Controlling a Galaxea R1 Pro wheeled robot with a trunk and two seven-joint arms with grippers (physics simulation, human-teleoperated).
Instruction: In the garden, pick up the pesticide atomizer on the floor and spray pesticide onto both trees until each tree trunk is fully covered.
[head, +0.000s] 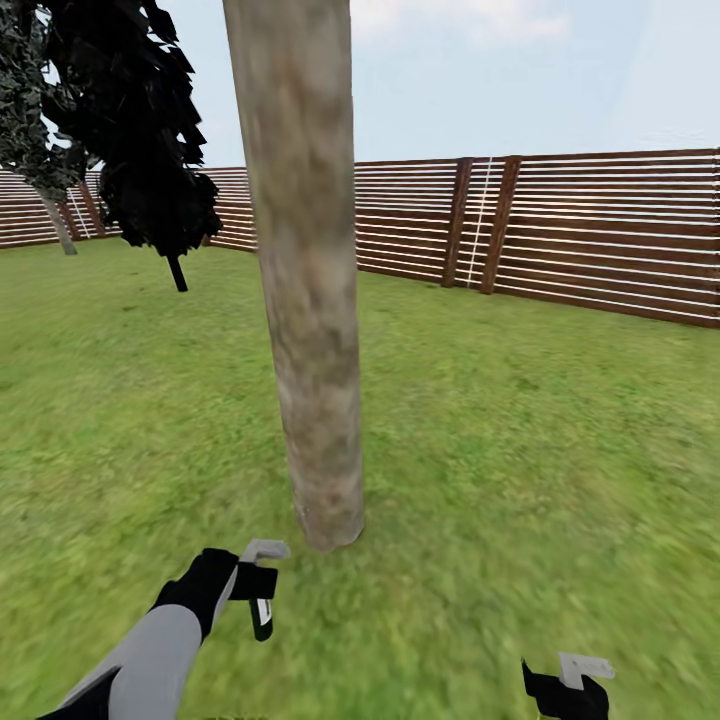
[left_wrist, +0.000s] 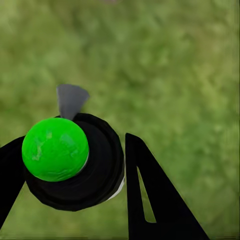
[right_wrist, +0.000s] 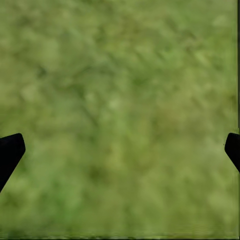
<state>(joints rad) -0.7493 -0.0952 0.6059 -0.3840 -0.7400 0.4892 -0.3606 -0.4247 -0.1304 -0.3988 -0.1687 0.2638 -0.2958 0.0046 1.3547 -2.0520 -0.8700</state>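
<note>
The left pincer is pinching the pesticide atomizer low over the grass floor, just short of the base of a thick tree trunk; in the head view the bottle hangs dark below the fingers, with a pale grey part of the pincer above it, pointing toward the trunk. In the left wrist view the atomizer sits between the two black fingers, its bright green spot facing the camera and the grey trigger piece beyond it; blurred grass lies behind. The trunk is mottled grey-brown with tan patches, slightly leaning, and rises out of the top of the head view; its foot meets the grass close ahead of the left pincer. The right pincer is at the lower edge of the head view, well apart from the trunk and to its right; in the right wrist view its fingertips stand spread wide, with nothing but grass between them. A black-leaved cone tree stands further back on the left; a brown slatted fence closes the lawn behind.
</note>
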